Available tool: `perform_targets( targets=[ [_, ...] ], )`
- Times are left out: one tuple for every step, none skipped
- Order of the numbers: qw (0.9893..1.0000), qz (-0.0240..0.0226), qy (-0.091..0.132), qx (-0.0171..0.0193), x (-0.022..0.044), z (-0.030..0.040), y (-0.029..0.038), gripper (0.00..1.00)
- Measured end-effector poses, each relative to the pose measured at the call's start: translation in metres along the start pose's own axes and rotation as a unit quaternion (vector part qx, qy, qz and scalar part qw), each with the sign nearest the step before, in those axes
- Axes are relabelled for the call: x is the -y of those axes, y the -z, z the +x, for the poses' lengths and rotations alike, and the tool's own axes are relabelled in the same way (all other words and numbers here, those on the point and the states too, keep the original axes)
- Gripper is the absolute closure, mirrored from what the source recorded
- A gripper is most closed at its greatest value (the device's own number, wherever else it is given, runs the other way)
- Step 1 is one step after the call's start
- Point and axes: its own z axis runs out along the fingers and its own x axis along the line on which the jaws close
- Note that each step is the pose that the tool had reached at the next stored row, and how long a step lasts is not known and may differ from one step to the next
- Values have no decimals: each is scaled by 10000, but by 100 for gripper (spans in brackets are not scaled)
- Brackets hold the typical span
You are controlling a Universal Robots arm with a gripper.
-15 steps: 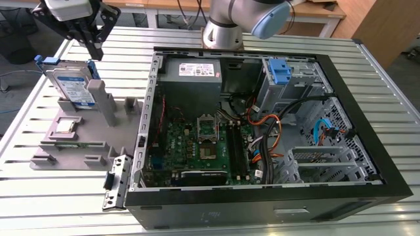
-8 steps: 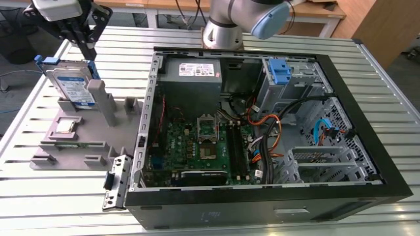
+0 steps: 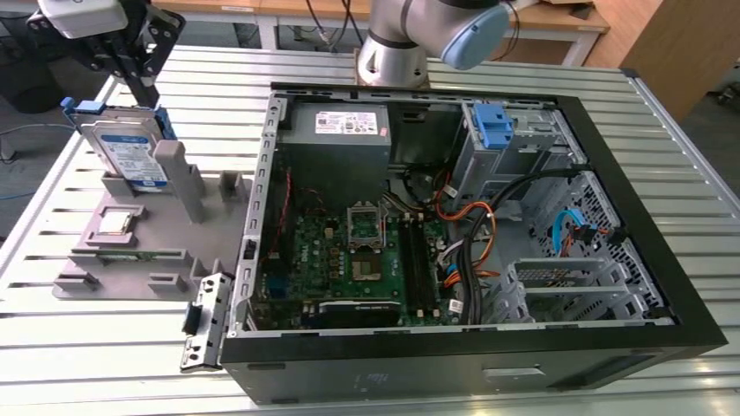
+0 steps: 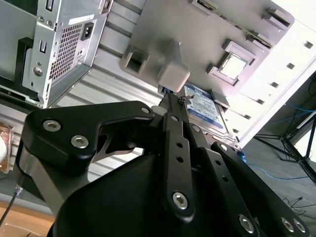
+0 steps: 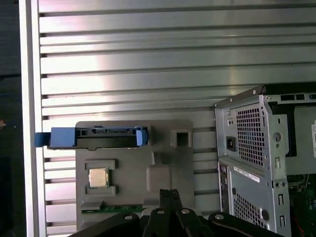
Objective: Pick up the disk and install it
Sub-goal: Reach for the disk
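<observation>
Upright in grey holder [image 3: 127, 260] by desk [image 3: 93, 347] edge: disk [image 3: 116, 139]. Label [image 3: 133, 163] facing exterior view, print unreadable; blue rail [image 5: 94, 136] edge-on in first wrist view. Just above, gripper [image 3: 148, 98] pinched together, empty.

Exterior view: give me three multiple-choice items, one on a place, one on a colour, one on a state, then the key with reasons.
1. Where is the disk?
A. In the grey fixture, at the exterior view's left of the computer case
B. Inside the computer case
C. Under the fixture

2. What colour are the disk's side rails?
A. Red
B. Blue
C. Yellow

3. How is the computer case?
A. Closed on every side
B. Open, with the motherboard showing
C. Standing upright and shut

Key: 1 A, the disk stands on edge in a fixture slot outside the case. 2 B, blue plastic frames the silver body. 3 B, the side is off and the motherboard lies bare.
</observation>
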Motion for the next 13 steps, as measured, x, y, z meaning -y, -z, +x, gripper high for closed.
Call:
perform_targets(
  targets=[
    [10000, 0, 0, 0, 1, 12, -2, 90],
    [10000, 0, 0, 0, 2, 22, -5, 90],
    [10000, 0, 0, 0, 3, 32, -10, 90],
    [10000, 0, 0, 0, 4, 43, -15, 90],
    [10000, 0, 0, 0, 5, 56, -21, 90],
    [10000, 0, 0, 0, 7, 69, -27, 90],
    [10000, 0, 0, 0, 8, 82, -34, 90],
    [10000, 0, 0, 0, 9, 96, -40, 90],
    [10000, 0, 0, 0, 11, 112, -45, 90],
    [10000, 0, 0, 0, 12, 127, -51, 90],
    [10000, 0, 0, 0, 14, 143, -57, 90],
    [10000, 0, 0, 0, 15, 158, -63, 90],
    [10000, 0, 0, 0, 17, 175, -70, 90]
  ],
)
